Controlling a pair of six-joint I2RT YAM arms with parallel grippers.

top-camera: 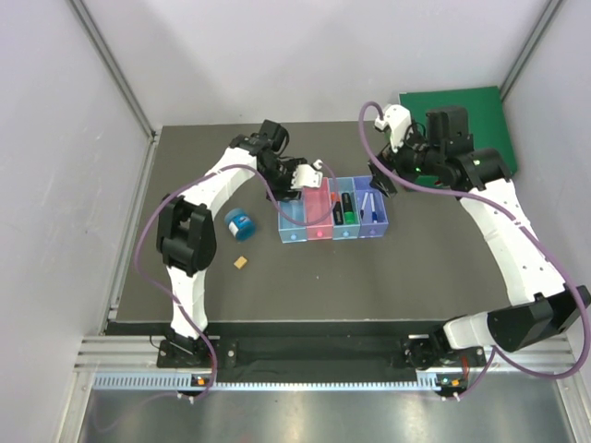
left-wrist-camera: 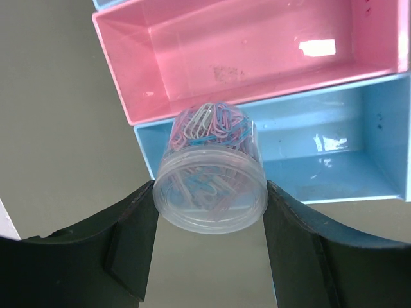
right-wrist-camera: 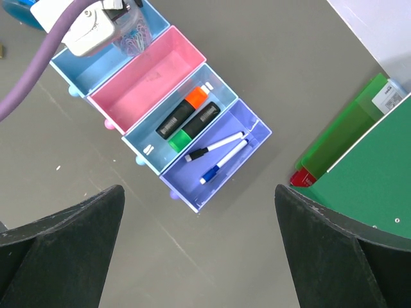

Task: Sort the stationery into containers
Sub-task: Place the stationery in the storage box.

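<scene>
Grey walls close in a dark counter, and the row of four joined containers sits at its middle. Your left tool is clamped on a clear round tin of paper clips, gripped by its sides, and hangs above the left end of the row. In the wrist view the tin overlaps the wall shared by the end light blue bin and the pink bin, so you are probably not centred yet.

If the end light blue bin is your target, shift until the tin sits squarely over its floor. Then lower it until it is just above the bottom before you let go. Dropped from height, a round tin is likely to roll or catch on a rim.

Your right tool is spread wide and holds nothing, hovering over the right end of the row, apart from the bins. Leave it there while the left arm works.

The highlighters lie in the third bin and the two pens in the purple one. A blue tin and a tiny orange block wait on the counter left of the row.
</scene>
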